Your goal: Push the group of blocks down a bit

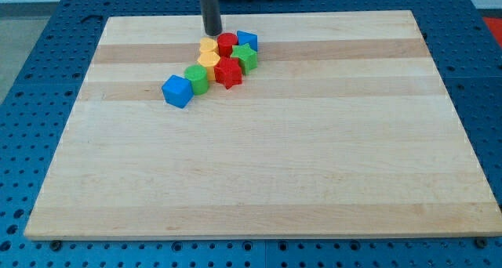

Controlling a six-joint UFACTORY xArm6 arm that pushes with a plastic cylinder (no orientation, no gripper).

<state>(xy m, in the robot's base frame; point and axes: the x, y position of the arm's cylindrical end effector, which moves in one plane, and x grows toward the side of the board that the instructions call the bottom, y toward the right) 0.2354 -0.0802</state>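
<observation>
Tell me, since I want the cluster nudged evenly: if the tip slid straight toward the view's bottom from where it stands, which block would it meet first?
Probably the yellow block, directly below my tip at the cluster's top edge. The red cylinder sits just to its right and may be caught too; depth is hard to judge.

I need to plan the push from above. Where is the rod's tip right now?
My tip sits near the view's top, left of centre on the wooden board, just above the yellow block at the cluster's upper edge, with the red cylinder to its lower right.
</observation>
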